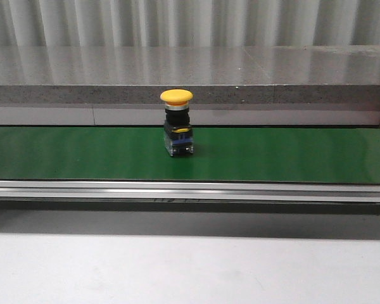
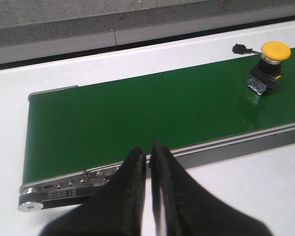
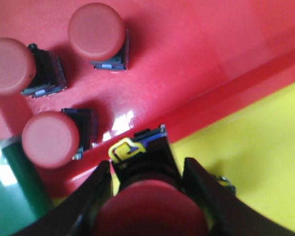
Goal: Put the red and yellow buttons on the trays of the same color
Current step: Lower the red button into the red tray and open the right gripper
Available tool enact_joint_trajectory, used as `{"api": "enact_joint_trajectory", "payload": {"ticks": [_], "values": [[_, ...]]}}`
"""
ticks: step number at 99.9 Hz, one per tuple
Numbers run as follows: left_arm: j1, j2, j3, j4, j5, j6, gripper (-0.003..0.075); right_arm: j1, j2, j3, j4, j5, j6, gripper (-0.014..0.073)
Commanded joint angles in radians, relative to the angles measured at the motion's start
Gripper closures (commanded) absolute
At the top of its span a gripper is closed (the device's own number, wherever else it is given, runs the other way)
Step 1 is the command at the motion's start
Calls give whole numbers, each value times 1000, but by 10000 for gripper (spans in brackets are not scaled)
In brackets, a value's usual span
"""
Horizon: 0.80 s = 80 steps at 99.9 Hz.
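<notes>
In the front view we see one yellow button (image 1: 177, 121) standing upright on the green belt (image 1: 291, 155), a little left of the frame's centre, with neither arm in sight. A grey stone ledge (image 1: 114, 76) runs across the frame behind the belt.

From the left wrist camera we look past the left gripper (image 2: 148, 162), whose dark fingers (image 2: 132, 182) sit at the bottom centre of the frame, drawn almost together with only a thin slit between them and nothing in it. The yellow button (image 2: 269, 66) stands at the upper right of that frame, on the belt (image 2: 137, 113), well apart from these fingers. The belt's end roller (image 2: 32, 204) shows at the lower left.

From the right wrist camera we see the right gripper (image 3: 147, 182) at the bottom of the frame, its two fingers (image 3: 199, 191) spread to either side of a red button (image 3: 150, 196) and pressed against it, so it is held between them. The button's black body points up the frame, over the raised edge where the red tray (image 3: 196, 54) meets the yellow tray (image 3: 255, 152). Three more red buttons lie on the red tray in the upper left of the frame: one at the top (image 3: 97, 33), one at the left edge (image 3: 12, 66), and one lower (image 3: 51, 138), just beside the held one. We cannot tell whether the held button touches either tray.
</notes>
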Motion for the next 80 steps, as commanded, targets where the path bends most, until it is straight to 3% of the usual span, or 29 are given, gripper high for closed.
{"api": "enact_joint_trajectory", "payload": {"ticks": [1,61,68,80], "values": [[-8,3,-28,-18,-68,1,726,-6,-10,-27,16,-76,3,430],[-8,3,-28,-18,-69,1,726,-5,117,-27,76,-243,4,418],[-8,3,-28,-18,-69,1,726,-5,117,-27,80,-241,4,365],[-8,3,-28,-18,-69,1,726,-5,117,-27,85,-241,4,185]]}}
